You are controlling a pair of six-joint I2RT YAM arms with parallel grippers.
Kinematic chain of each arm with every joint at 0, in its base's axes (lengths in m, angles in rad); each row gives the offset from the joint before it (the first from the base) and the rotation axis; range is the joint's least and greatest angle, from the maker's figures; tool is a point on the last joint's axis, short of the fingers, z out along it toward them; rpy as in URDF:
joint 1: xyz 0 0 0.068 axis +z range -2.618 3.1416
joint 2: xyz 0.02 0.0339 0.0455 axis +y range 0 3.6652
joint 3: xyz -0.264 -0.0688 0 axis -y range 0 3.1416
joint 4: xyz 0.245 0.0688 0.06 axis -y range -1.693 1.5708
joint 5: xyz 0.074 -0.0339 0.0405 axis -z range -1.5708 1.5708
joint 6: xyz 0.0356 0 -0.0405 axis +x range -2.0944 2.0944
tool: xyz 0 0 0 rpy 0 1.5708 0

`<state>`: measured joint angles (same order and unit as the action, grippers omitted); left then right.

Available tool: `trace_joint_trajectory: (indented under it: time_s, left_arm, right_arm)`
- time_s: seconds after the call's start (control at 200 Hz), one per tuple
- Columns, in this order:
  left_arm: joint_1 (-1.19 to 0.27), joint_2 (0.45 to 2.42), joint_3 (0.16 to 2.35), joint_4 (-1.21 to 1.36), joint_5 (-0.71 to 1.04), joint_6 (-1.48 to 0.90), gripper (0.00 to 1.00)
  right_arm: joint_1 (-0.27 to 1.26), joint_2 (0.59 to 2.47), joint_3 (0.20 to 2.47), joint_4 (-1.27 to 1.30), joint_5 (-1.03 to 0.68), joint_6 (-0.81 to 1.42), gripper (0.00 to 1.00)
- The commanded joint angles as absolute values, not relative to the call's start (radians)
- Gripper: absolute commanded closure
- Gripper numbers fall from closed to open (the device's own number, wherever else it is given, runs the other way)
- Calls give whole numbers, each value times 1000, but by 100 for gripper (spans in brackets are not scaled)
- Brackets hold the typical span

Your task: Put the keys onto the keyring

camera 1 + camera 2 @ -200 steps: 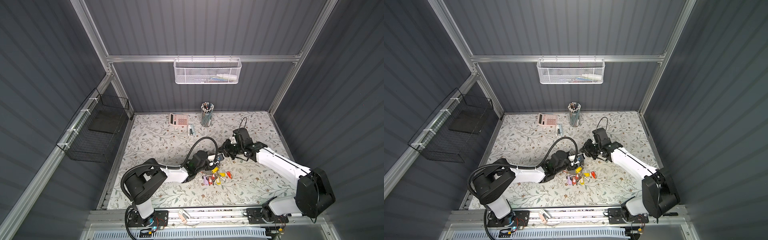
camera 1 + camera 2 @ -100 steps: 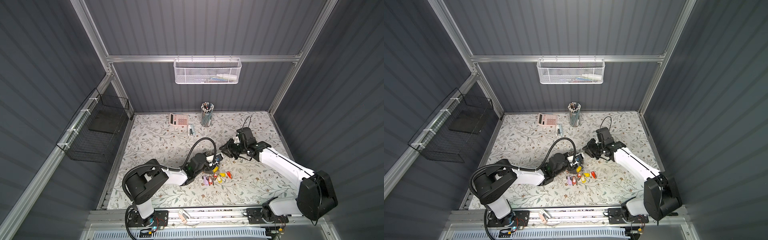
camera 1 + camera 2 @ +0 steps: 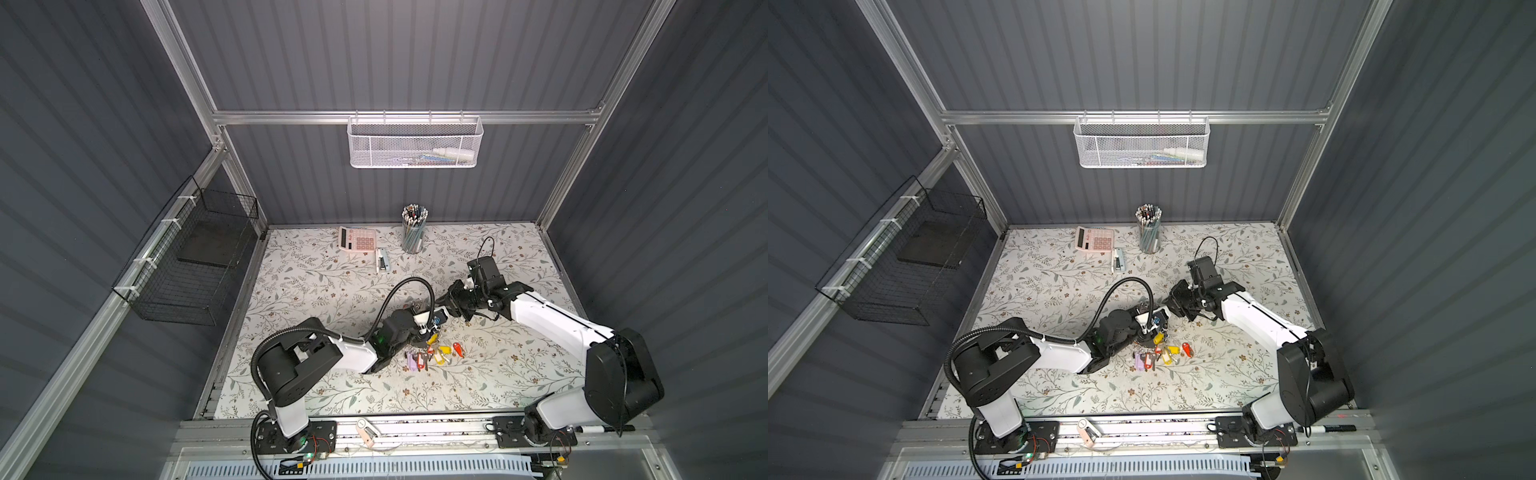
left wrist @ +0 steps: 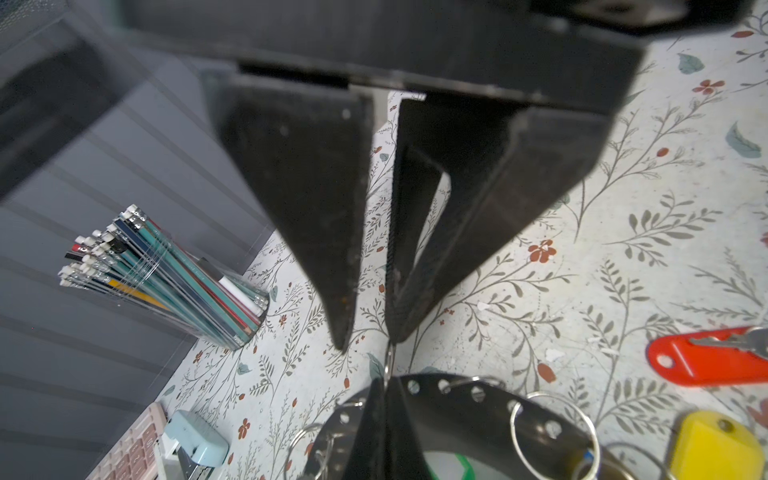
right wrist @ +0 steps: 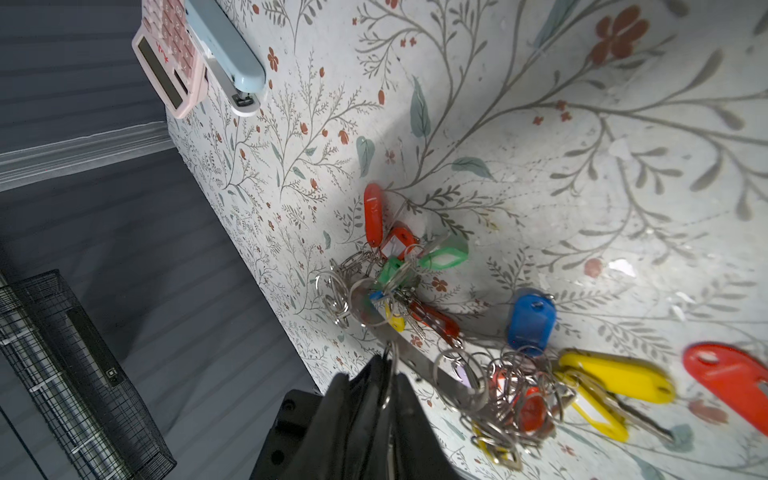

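The keyring (image 4: 457, 399), a flat grey metal ring with holes along its rim, is pinched at the rim by my left gripper (image 4: 384, 380), which is shut. A small split ring (image 4: 388, 359) sticks out edge-on from that pinch. My right gripper (image 4: 368, 344) points at the same spot, its fingers a narrow gap apart and the split ring against one inner face. In both top views the left gripper (image 3: 430, 322) and right gripper (image 3: 444, 309) meet mid-table. Keys (image 3: 432, 355) with red, yellow, blue, green and lilac tags hang from the keyring (image 5: 419, 361) and lie beside it.
A pencil cup (image 3: 413, 232), a pink calculator (image 3: 357, 239) and a pale blue stapler (image 3: 381, 262) stand at the back of the floral table. A black wire basket (image 3: 195, 266) hangs on the left wall and a white mesh basket (image 3: 413, 143) on the back wall.
The right wrist drifted slightly right, then back toward the left gripper. The left arm has shifted slightly, still pinching the keyring. The keys on the table have not moved.
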<state>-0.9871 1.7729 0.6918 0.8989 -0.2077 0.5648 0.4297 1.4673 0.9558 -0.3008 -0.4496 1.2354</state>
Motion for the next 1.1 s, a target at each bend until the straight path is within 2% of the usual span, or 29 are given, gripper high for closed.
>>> trace_joint_trajectory:
  time_s: [0.0,0.75,1.096]
  left_arm:
    - [-996,1785,688,966,-229,574,100]
    - [-1020,1816,705,997,-287,571,100]
    - [-1023,1823,711,997,-298,563,100]
  right_arm:
    - [434,1480,960,-287,-459,1256,81]
    - [433,1499,921,-236,-472,1299,94]
    - [434,1499,907,-215,-486,1305,88]
